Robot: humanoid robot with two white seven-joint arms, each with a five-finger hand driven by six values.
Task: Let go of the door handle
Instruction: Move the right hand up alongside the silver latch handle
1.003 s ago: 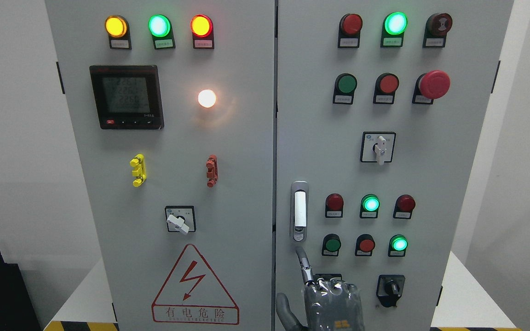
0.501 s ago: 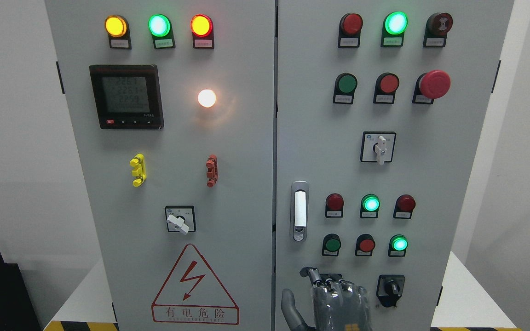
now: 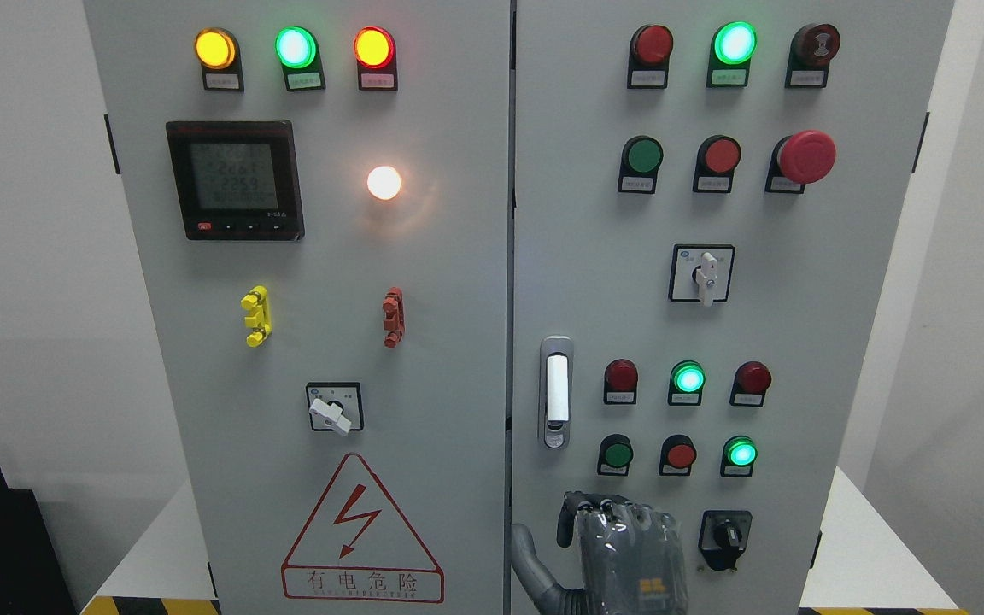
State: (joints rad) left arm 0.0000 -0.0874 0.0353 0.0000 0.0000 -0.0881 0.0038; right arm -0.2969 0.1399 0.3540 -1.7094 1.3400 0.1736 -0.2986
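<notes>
The door handle (image 3: 555,391) is a silver upright latch with a white insert and a keyhole at its foot, on the left edge of the cabinet's right door (image 3: 594,256). My right hand (image 3: 620,542), wrapped in clear plastic, comes up from the bottom edge just below the handle and does not touch it. Its fingers (image 3: 607,508) are curled down and hold nothing; the thumb (image 3: 528,559) sticks out to the left by the door seam. My left arm is out of view.
The two-door grey cabinet carries lit indicator lamps, push buttons, a red emergency button (image 3: 806,156), rotary switches (image 3: 702,273) and a meter (image 3: 235,179). A black selector knob (image 3: 724,538) sits just right of my hand. White walls flank the cabinet.
My right hand's index finger, stretched up toward the foot of the handle a second ago, has curled down with the others. The hand has risen slightly. The handle has not moved.
</notes>
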